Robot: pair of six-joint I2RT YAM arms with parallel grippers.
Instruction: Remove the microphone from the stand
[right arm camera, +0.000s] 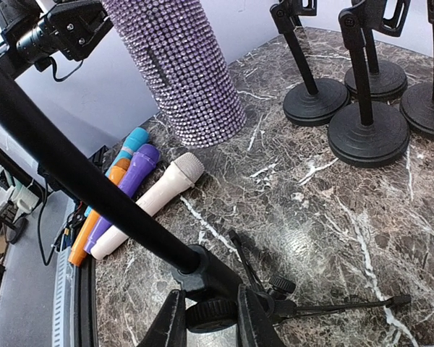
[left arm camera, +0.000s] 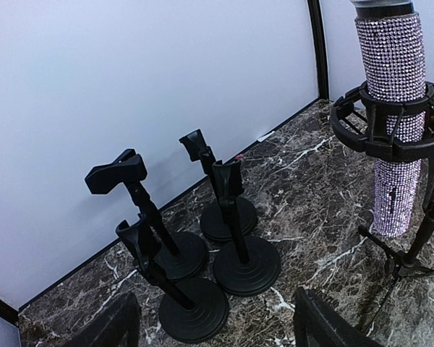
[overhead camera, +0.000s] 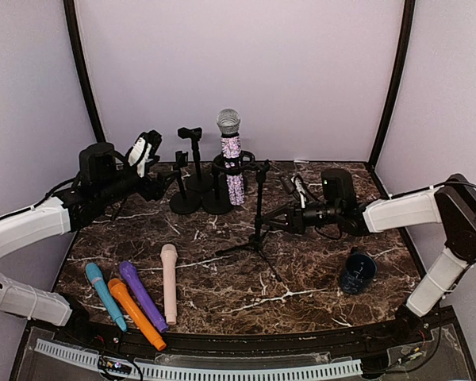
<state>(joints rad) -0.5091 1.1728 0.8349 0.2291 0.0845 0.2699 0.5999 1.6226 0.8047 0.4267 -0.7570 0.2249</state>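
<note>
Toward the back of the worktop (overhead camera: 317, 278), rhinestone microphone (overhead camera: 232, 171) upright in the ring mount (left arm camera: 369, 137) of the tripod stand (overhead camera: 258, 206), head up, lower body hanging through the ring, not yet lifted. Grips the stand's low hub with the right end effector (right arm camera: 211, 300), closed tight against it. Holds the left end effector (left arm camera: 215, 311) wide apart and empty, near the small desk stands (left arm camera: 235, 217) and well short of the microphone. Risks dragging the whole stand up, or tipping it, if the ring clings to the studded body during the pull. Risks slipping on the rhinestones. Could knock a desk stand over on the approach. Could lose the brace if the hub twists in the right grip.
</note>
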